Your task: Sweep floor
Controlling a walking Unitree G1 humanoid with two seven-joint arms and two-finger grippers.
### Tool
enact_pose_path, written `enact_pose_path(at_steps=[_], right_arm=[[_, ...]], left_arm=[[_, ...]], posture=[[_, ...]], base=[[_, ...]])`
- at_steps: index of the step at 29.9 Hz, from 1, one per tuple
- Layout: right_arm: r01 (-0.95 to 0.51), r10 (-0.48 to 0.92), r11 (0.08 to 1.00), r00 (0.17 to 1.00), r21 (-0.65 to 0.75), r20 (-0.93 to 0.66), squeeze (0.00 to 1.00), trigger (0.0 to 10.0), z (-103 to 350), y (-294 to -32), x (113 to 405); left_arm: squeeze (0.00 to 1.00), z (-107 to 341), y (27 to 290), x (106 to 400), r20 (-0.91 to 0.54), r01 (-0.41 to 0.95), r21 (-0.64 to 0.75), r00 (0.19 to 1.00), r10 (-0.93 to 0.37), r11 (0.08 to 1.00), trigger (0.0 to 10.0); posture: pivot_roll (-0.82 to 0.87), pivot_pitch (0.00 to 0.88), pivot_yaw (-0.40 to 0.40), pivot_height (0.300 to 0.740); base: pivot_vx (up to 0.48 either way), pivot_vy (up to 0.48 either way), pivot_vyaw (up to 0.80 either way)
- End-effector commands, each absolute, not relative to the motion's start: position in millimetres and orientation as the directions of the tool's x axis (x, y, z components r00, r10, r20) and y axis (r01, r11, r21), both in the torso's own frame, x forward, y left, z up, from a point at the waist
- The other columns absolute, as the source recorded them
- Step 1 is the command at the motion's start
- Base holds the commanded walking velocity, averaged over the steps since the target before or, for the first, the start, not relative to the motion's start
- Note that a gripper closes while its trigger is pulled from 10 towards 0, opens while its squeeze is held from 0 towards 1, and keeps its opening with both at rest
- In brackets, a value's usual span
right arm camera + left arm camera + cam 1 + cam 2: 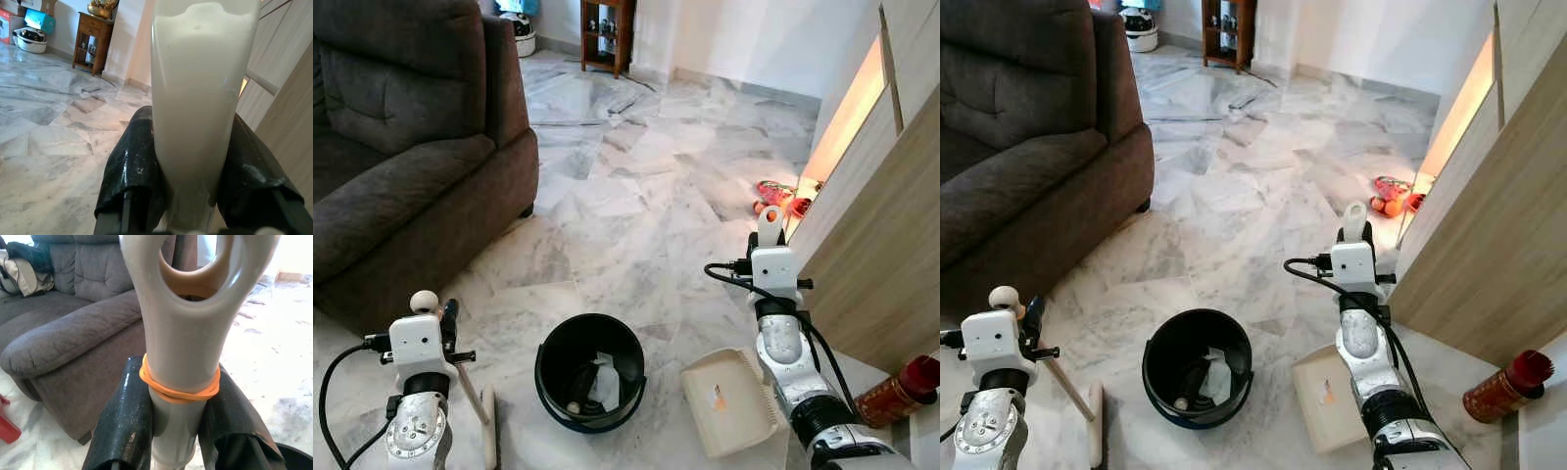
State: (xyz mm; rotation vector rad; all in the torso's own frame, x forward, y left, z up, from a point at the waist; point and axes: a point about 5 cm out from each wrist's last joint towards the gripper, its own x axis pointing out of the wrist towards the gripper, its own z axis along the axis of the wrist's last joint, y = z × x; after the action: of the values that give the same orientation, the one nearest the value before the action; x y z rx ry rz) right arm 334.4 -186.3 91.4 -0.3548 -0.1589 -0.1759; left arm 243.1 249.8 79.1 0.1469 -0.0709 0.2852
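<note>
Left gripper (178,431) is clamped on the brush handle (181,333), left of the black bucket (590,372); right gripper (188,181) is clamped on the dustpan handle (200,98), right of it.

Head stereo pair looks forward-down, sharing bucket (590,372) and sofa (401,147); wrist cams close along clamped handles

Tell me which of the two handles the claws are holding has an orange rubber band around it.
The grey handle in the left claw: an orange band circles it just above the fingers. The white dustpan handle in the right claw is bare.
</note>
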Motion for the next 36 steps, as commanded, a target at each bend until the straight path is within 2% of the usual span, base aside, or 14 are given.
enact_pose_path(at_steps=[1, 36], right_arm=[[0.21, -0.134, 0.924, 0.96, -0.32, 0.245, 0.0, 10.0, 106.0, -187.8, 341.1], [0.116, -0.069, 0.946, 0.984, -0.303, 0.162, 0.0, 10.0, 93.1, -171.9, 342.1]], left_arm=[[0.0, 86.5, 254.4, 246.9, 0.132, -0.294, 0.136, 0.952, 0.277, 0.946, 10.0], [0.0, 90.5, 254.4, 264.0, 0.167, -0.279, 0.149, 0.953, 0.254, 0.949, 10.0]], posture=[[0.21, 0.0, -0.051, 0.74], [0.23, 0.0, -0.047, 0.74]], base=[[0.0, 0.0, 0.0], [0.0, 0.0, 0.0]])
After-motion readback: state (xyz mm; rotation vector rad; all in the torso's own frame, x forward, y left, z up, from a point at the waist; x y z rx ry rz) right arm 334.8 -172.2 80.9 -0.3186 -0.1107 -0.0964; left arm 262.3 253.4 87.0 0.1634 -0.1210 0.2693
